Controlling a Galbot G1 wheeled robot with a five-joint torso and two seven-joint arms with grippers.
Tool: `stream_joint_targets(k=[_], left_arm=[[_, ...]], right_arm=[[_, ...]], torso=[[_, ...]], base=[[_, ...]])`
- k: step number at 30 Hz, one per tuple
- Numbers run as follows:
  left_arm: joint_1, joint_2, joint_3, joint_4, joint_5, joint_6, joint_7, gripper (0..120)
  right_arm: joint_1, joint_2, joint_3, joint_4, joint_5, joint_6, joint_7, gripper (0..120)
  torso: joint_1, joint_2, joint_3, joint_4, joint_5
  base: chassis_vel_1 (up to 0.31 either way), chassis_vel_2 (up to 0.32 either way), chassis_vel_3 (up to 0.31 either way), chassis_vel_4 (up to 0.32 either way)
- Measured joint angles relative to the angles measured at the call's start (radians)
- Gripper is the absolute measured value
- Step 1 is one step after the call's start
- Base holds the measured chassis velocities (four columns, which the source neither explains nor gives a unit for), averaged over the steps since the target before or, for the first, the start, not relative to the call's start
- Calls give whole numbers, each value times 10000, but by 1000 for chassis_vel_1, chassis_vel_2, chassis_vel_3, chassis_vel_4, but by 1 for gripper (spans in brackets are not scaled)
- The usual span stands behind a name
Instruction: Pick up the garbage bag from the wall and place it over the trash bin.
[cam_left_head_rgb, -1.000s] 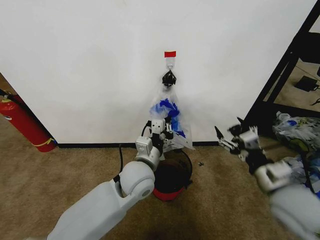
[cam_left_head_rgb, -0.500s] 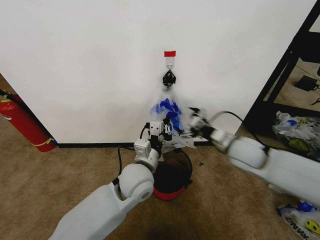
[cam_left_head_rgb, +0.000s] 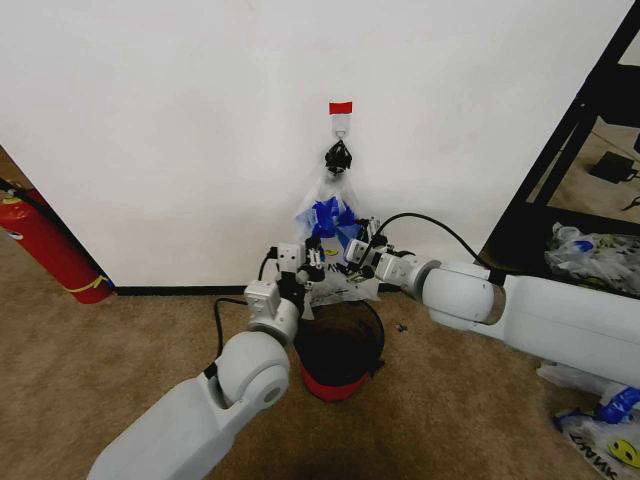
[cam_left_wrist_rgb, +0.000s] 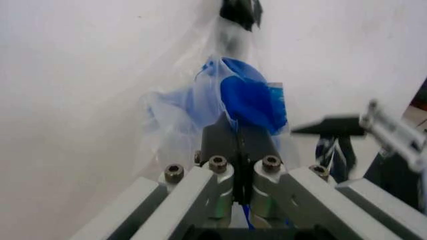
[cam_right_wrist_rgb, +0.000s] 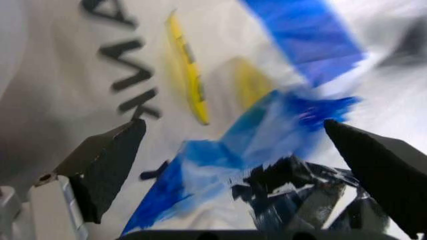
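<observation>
Garbage bag (cam_left_head_rgb: 330, 215) hangs vertical from wall (cam_left_head_rgb: 180, 130) hook, directly above trash bin (cam_left_head_rgb: 338, 352). Left gripper (cam_left_wrist_rgb: 238, 145) pinches lower edge. Right gripper (cam_right_wrist_rgb: 237, 165) spread wide, empty, at same hem.

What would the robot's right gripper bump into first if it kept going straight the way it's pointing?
Most likely the garbage bag. The right gripper is open, with the bag's plastic right in front, between its fingers. The wall would come after that, though depth is hard to judge.

clear garbage bag (cam_left_head_rgb: 330, 215) with blue patches, yellow and black print; red trash bin (cam_left_head_rgb: 335, 385), black-lined
</observation>
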Motion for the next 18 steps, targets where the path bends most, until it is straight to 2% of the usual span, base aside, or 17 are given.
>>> stream_joint_targets(k=[5,9,13,14,17,18], left_arm=[[105,-36,-21,-41,28,5,0,0],[125,-38,-11,-46,38,6,1,0],[125,-10,-42,-47,37,6,1,0],[125,-10,-42,-47,37,6,1,0],[129,9,-54,-75,31,7,-1,0],[146,35,-61,-104,25,10,-7,0]], right_arm=[[-241,149,-87,-394,-245,-253,-153,95],[-252,294,-155,-521,-131,-570,-192,88],[-188,586,-214,-690,239,-1252,-217,70],[-188,586,-214,-690,239,-1252,-217,70],[-168,692,-217,-783,409,-1488,-145,61],[-153,792,-194,-854,747,-1703,21,53]], torso=[[0,0,0,-11,0],[0,0,0,-6,-1],[0,0,0,-7,-1],[0,0,0,-7,-1],[0,0,0,-6,-1],[0,0,0,-6,-1]], base=[[0,0,0,0],[0,0,0,0],[0,0,0,0],[0,0,0,0],[0,0,0,0],[0,0,0,0]])
